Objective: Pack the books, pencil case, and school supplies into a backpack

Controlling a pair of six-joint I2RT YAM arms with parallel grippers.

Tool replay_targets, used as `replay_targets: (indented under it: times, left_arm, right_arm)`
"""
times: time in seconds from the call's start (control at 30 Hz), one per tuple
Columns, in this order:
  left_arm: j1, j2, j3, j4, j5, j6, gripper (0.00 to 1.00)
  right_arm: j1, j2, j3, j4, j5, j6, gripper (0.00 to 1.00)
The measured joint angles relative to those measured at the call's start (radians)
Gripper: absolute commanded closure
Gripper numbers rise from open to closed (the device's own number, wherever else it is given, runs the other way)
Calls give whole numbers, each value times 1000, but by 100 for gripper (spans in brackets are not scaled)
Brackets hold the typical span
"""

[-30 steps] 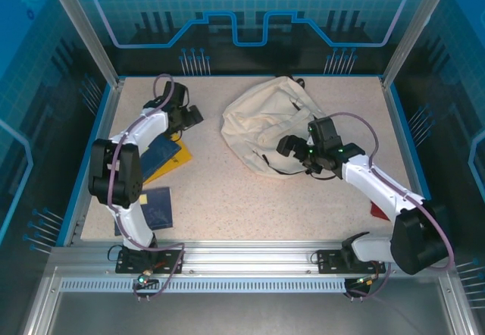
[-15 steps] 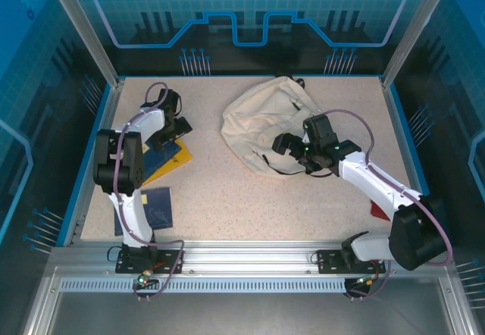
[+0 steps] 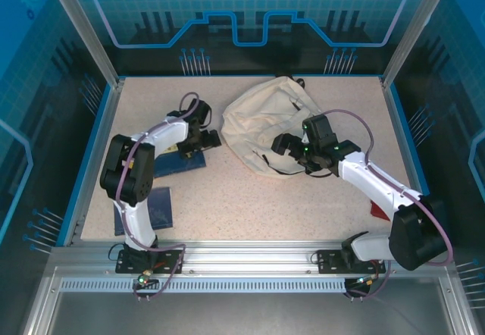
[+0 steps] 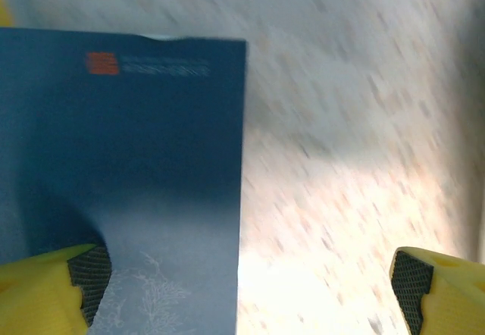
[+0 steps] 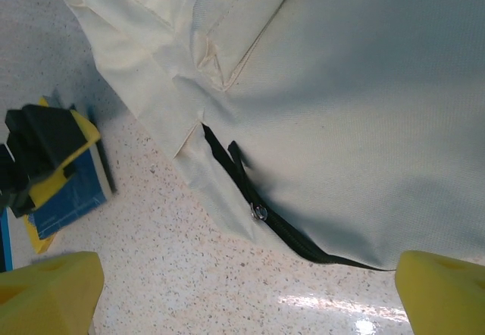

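The cream backpack [image 3: 265,119] lies at the back centre, its dark zipper [image 5: 260,212] running along the near edge. My right gripper [image 3: 288,147] hovers open over that edge, and the zipper pull sits between its yellow fingertips [image 5: 436,289]. A dark blue book [image 3: 182,161] lies left of the backpack with a yellow cover under it. My left gripper [image 3: 206,138] hangs open just above the book's [image 4: 121,183] right edge, one pad [image 4: 87,274] over the cover and the other over bare table. I cannot pick out the pencil case.
A second flat blue item [image 3: 155,206] lies near the left arm's base. A small red object [image 3: 379,211] sits by the right arm's forearm. Blue rails [image 3: 95,153] border the speckled tabletop.
The left gripper has swung from the back left corner rightward to the book's edge near the backpack. The right gripper edged slightly left over the backpack's zipper.
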Motion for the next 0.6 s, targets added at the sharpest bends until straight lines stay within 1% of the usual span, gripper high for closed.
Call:
replay_targets:
  times: [0.13, 0.2, 0.27, 0.4, 0.5, 0.6]
  left_arm:
    - [-87, -16, -48, -10, 82, -29, 2]
    - [-112, -22, -49, -17, 113, -37, 2]
    - [-117, -42, -49, -22, 135, -40, 1]
    - [-93, -112, -31, -41, 136, -32, 1]
    - [-47, -151, -3, -33, 129, -24, 4]
    - [-2, -151, 2, -19, 108, -14, 8]
  right_arm:
    - [11, 0, 0, 0, 0, 3, 1]
    - [17, 0, 0, 0, 1, 3, 1]
    - [21, 2, 1, -1, 2, 3, 1]
    - [27, 12, 12, -2, 3, 3, 1]
    - [36, 15, 16, 0, 4, 3, 1]
    - [45, 21, 17, 0, 3, 3, 1]
